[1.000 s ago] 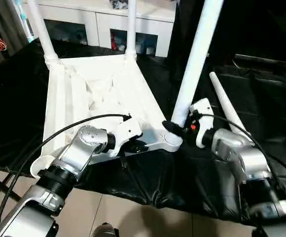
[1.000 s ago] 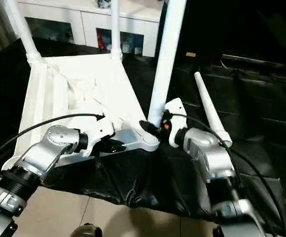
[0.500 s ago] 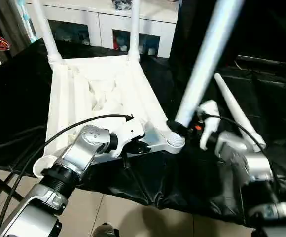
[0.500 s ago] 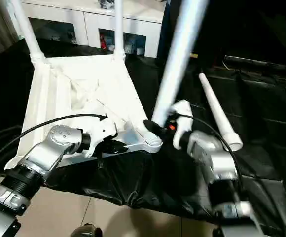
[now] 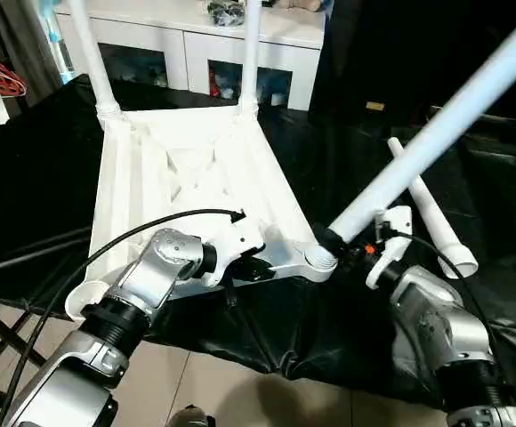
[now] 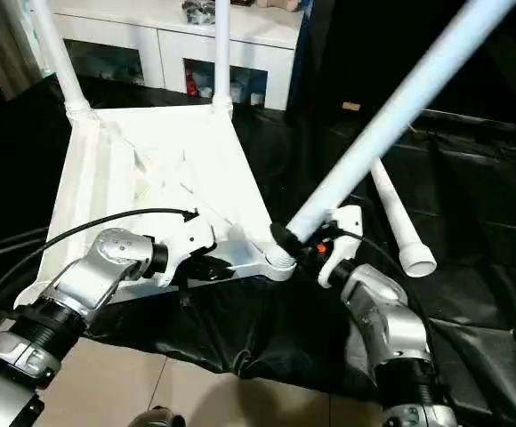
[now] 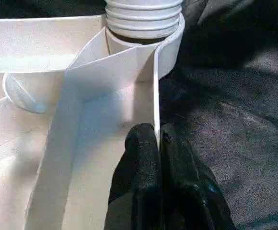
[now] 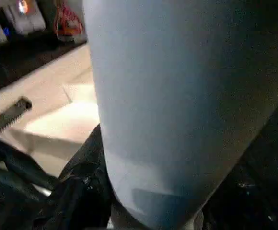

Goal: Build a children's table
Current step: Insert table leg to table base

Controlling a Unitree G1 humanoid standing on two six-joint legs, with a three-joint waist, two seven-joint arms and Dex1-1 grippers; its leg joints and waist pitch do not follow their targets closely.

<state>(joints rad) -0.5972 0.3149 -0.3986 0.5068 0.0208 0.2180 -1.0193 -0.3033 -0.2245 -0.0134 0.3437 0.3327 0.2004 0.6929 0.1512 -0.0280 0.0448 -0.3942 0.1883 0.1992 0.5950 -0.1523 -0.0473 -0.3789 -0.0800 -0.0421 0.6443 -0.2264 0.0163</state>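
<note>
Both forearms are brushed silver metal, chunky rounded segments with a ribbed black collar partway down. The left arm (image 5: 142, 285) has a round silver joint cap with small screws in it, then a white plastic wrist housing, and a thin black cable loops from the forearm over to that housing. The right arm (image 5: 436, 325) has the same look, with a white wrist shell, a black cable and a small red-orange spot beside it. The left tool (image 7: 159, 143) has two matte black fingers (image 7: 141, 158), rubbery looking, with rounded tips. The right tool (image 5: 340, 245) is black too.
</note>
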